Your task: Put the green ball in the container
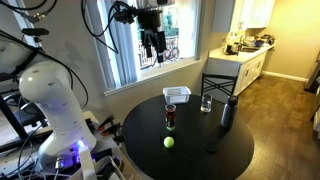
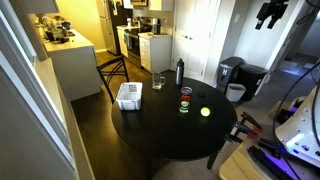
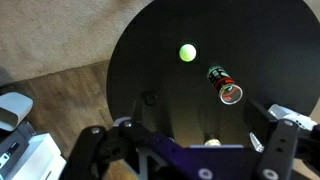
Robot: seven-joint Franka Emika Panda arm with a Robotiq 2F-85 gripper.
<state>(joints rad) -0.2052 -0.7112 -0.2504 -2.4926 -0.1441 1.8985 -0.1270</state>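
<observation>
One round black table (image 1: pixel 215 150), wood floor (image 3: pixel 60 75), bright window (image 1: pixel 125 40), kitchen counter (image 1: pixel 240 55).

Green ball (image 1: pixel 168 142) lies well apart from clear container (image 1: pixel 176 95).

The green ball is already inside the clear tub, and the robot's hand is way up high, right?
Not quite. The green ball lies on the black table, apart from the clear tub, as both exterior views show. The gripper is indeed high above the table.
</observation>
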